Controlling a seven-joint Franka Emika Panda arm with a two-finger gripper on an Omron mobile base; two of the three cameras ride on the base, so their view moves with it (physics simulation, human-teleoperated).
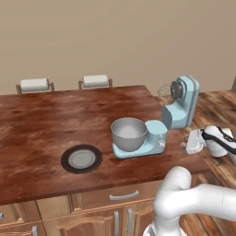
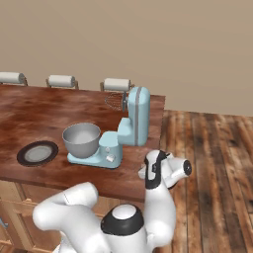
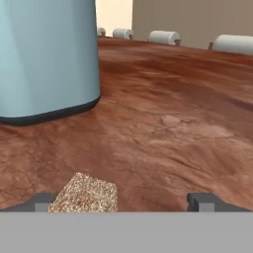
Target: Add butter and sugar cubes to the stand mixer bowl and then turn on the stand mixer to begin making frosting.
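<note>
The claw (image 3: 126,201) stands wide open and holds nothing, low over the wooden surface (image 1: 41,124) just right of the stand mixer (image 1: 175,113), near the surface's right edge. In the hand view a tan, grainy sugar cube (image 3: 86,193) lies on the wood close against one fingertip (image 3: 42,201) — it looks off-centre between the tips rather than squarely between them, though the bottom of that view cuts it short. The cube is probably light, stiff and crumbly, so a gentle pinch on two flat opposite faces seems best. The stand mixer bowl (image 1: 129,132) sits on the mixer's base, head tilted back, mouth open from above. The mixer's column crowds one side — the other side is open, but the drop-off is close.
</note>
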